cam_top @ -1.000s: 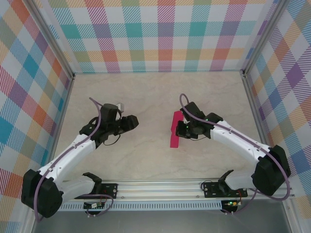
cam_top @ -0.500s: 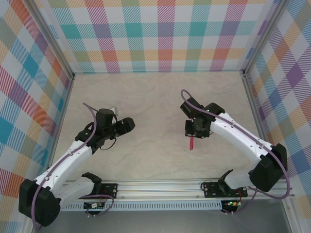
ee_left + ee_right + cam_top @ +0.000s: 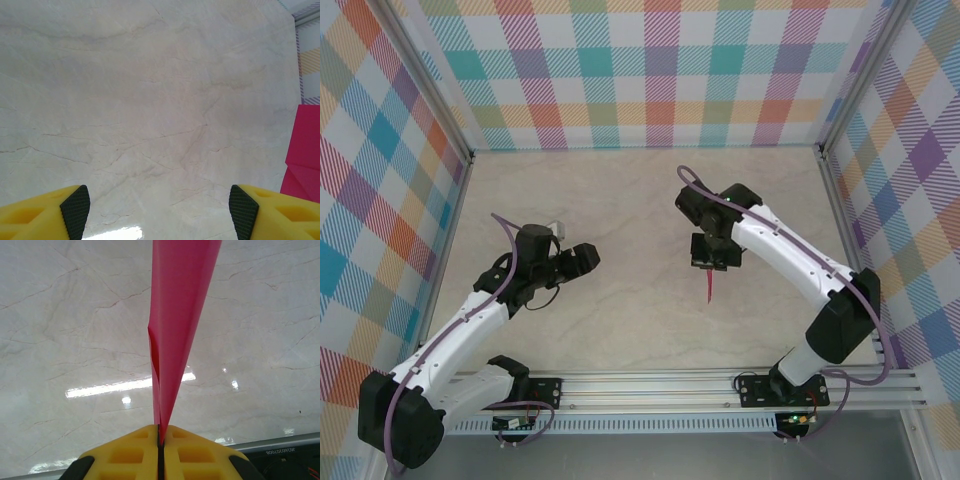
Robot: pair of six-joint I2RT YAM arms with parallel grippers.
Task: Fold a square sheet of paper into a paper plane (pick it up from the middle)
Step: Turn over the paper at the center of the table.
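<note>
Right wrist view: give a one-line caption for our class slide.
Right claw shut on the folded pink paper plane, holding it over the pale marble table.

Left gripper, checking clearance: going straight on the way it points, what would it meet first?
Probably the table, since the left gripper tilts down toward it; the paper plane is off to its right, though depth is unclear.

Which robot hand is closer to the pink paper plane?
Right. The right gripper is shut on the paper plane, holding it. The left gripper is open, off to the plane's left, not touching it.
</note>
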